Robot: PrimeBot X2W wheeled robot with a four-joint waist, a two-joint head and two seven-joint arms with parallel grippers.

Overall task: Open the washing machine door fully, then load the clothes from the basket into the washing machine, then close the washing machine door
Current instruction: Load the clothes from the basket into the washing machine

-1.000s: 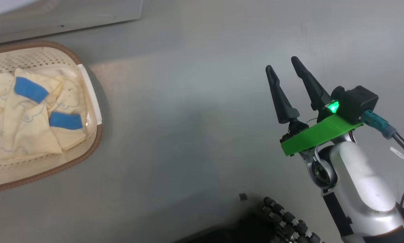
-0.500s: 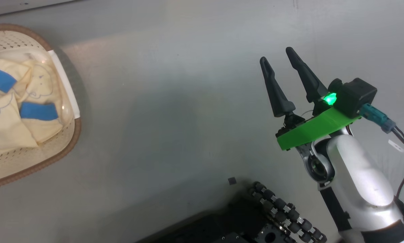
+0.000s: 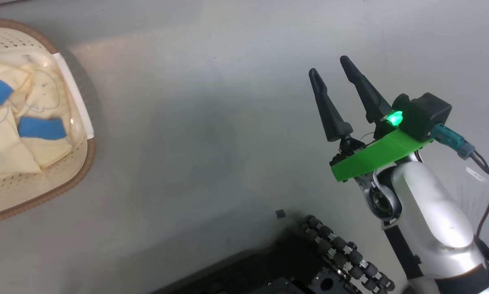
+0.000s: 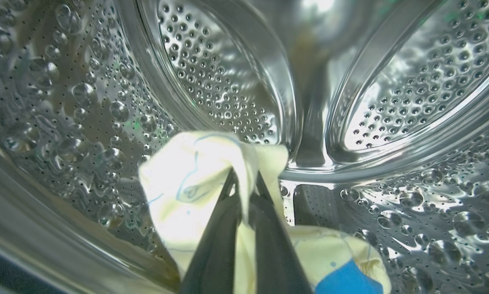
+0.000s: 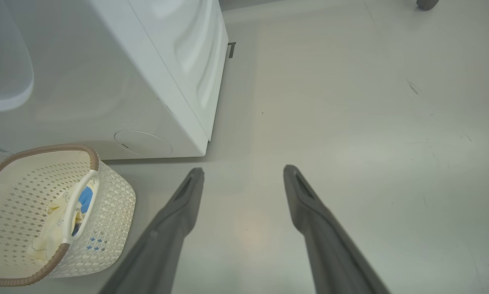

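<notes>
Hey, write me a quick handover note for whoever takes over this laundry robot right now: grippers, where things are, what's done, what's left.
Left gripper: shut on a pale yellow garment, inside the drum.
Right gripper: open, empty, over the floor.
Basket: on the floor by the washing machine, with more clothes in it.
Done: machine opened, loading under way.
Left: release this garment, load the rest, close the door.
</notes>
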